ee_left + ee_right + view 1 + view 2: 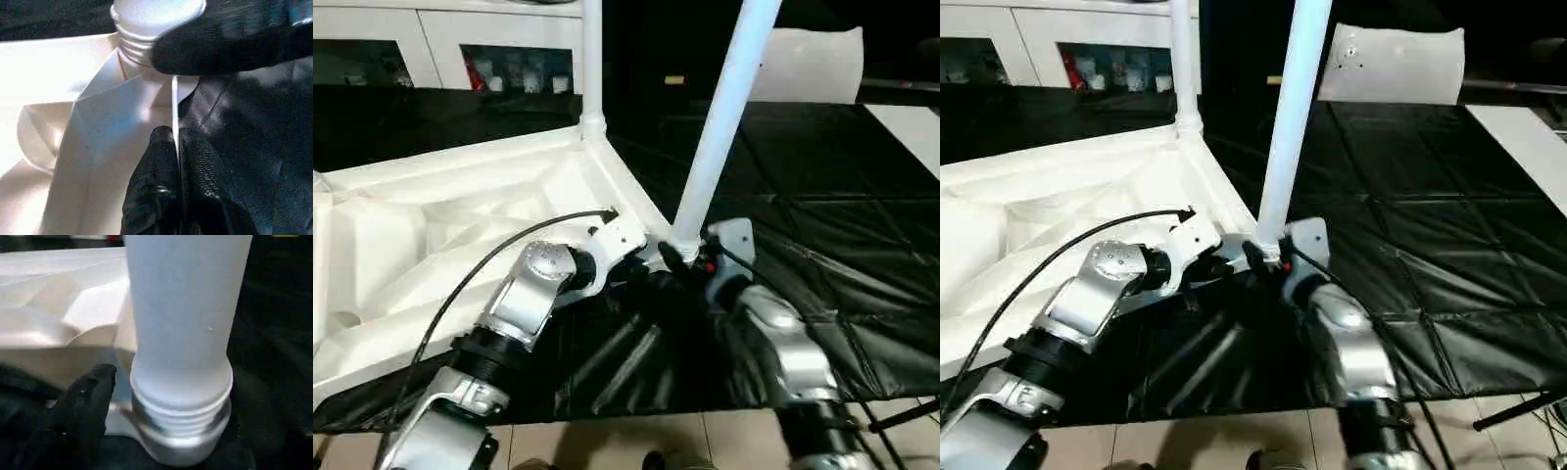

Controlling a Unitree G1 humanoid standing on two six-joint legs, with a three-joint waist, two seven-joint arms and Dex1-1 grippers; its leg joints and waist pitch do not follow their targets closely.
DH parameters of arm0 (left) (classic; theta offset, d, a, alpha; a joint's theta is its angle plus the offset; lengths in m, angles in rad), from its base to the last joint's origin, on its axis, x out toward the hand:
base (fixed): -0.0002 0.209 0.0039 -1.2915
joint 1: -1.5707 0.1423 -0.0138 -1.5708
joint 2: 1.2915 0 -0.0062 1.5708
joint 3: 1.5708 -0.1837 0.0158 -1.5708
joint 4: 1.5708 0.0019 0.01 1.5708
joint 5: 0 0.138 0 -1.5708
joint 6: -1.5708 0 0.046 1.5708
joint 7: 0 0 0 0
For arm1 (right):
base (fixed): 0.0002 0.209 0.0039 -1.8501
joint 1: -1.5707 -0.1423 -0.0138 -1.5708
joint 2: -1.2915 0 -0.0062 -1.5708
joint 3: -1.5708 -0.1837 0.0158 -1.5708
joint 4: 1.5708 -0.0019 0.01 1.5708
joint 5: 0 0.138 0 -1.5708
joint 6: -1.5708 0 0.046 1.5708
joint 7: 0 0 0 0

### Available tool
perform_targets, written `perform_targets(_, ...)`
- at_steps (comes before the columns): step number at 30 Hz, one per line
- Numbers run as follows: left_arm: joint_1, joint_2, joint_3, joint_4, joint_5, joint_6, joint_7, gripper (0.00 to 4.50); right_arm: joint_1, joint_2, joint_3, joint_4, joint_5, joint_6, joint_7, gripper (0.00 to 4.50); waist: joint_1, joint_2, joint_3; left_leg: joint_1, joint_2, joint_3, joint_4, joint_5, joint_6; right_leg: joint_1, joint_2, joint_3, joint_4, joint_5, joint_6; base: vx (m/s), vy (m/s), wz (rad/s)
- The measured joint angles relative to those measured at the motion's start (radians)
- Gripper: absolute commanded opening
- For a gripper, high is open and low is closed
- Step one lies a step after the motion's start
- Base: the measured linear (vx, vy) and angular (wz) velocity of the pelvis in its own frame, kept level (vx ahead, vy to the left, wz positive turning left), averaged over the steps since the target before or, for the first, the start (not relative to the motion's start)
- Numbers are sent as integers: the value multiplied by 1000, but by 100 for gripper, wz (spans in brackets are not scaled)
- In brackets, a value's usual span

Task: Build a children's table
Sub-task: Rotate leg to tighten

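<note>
Left gripper (177,147) pinches the thin rim (174,105) of the upturned tabletop (431,235) at its near corner. Right gripper's (683,260) jaws stand spread around the threaded base of a leaning leg (720,117) at that corner's socket. Another leg (592,59) stands upright in the far corner.
</note>
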Motion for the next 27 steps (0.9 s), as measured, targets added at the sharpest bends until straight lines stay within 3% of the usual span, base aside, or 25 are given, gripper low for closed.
perform_targets(3,-2,39,4,34,-15,-84,-47,0,8,-61,23,-8,25,-24,105,431,-7,0,0,0,1,0,0,0,0,0,1,0,1,0,0,0,0,0)
perform_targets(6,-3,85,2,67,-39,-166,-116,0,7,-124,39,-7,32,-68,205,447,-3,1,0,1,2,0,0,0,0,-1,1,-1,2,0,0,0,0,0)
perform_targets(13,-10,155,-27,113,-89,-302,-331,0,-43,-234,66,11,83,-151,464,447,28,0,-1,1,2,0,11,0,3,0,-1,-1,5,0,-1,0,0,0)
perform_targets(19,-24,182,-46,162,-117,-384,-441,0,-70,-308,143,72,97,-161,655,447,42,0,-1,2,1,1,15,-1,5,1,-2,-1,10,0,-1,0,0,0)
perform_targets(27,-47,200,-68,202,-131,-438,-542,0,-123,-344,177,135,100,-167,784,377,51,-3,0,2,2,0,19,0,4,0,-2,-1,15,0,-1,0,0,0)
